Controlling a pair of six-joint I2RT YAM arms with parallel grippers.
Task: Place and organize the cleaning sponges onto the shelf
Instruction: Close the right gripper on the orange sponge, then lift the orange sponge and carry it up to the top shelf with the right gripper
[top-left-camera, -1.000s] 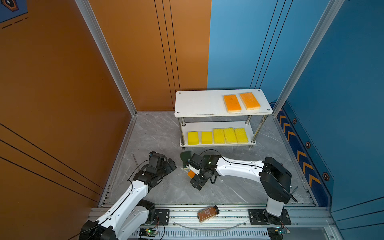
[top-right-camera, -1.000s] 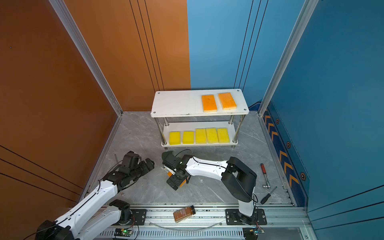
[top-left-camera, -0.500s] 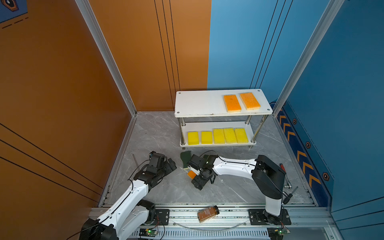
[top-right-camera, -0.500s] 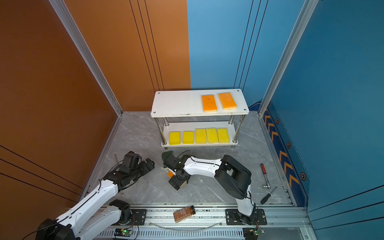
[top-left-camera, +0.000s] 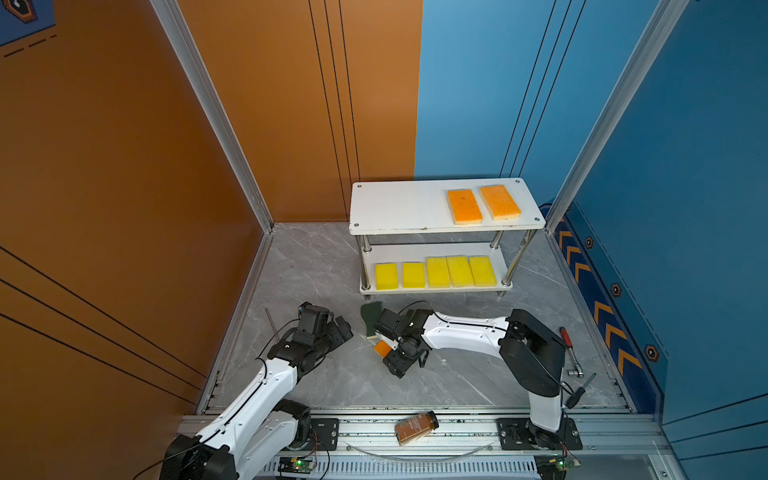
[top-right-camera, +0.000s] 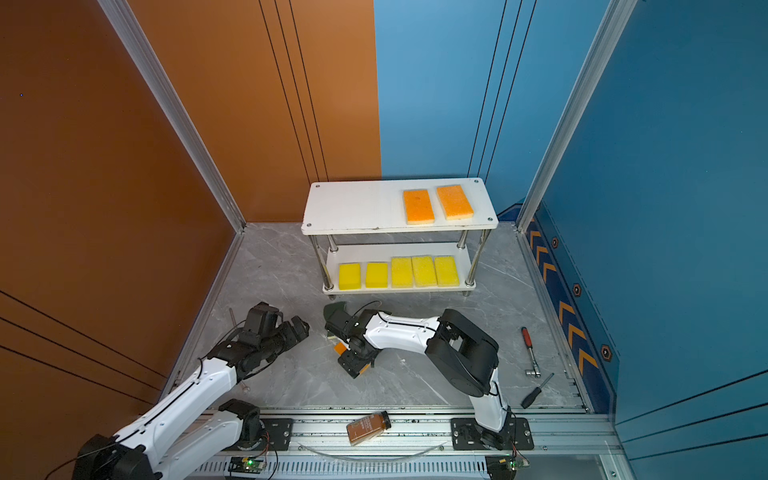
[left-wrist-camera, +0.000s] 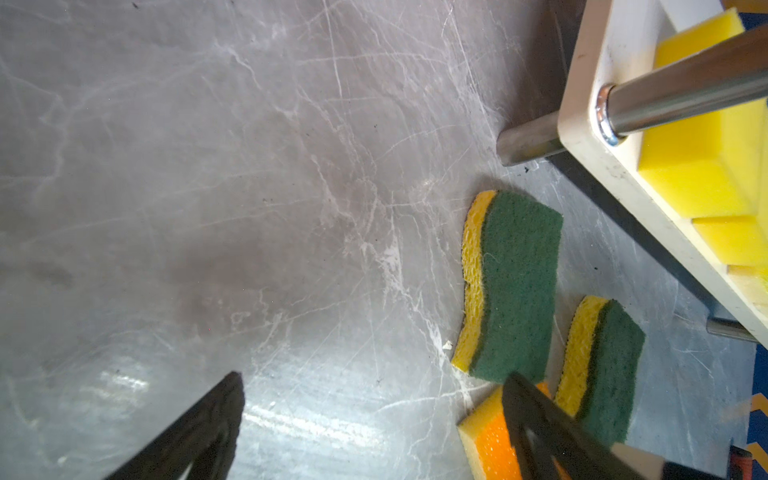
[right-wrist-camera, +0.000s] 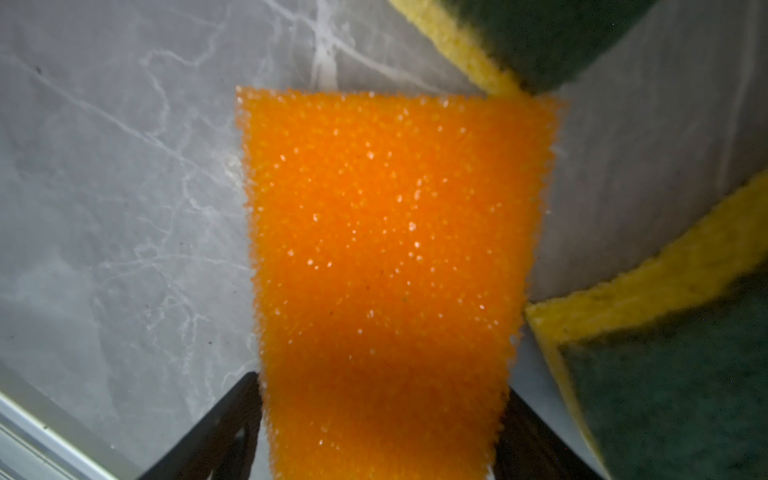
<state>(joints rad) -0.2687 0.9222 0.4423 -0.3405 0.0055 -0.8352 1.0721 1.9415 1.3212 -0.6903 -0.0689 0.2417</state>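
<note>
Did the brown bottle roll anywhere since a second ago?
No. The brown bottle lies at the same spot on the metal rail as before.

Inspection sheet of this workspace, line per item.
Surface: grey marble floor.
Job's things: shelf: two orange sponges on top, five yellow sponges below; loose orange sponge, two green-topped sponges on floor.
Clutter: brown bottle on front rail; ratchet, screwdriver by right arm.
Grippers: left gripper open over bare floor; right gripper jaws flank loose orange sponge, grip unclear.
Cables: black loop at right wrist.
Surroundings: orange and blue wall panels.
</note>
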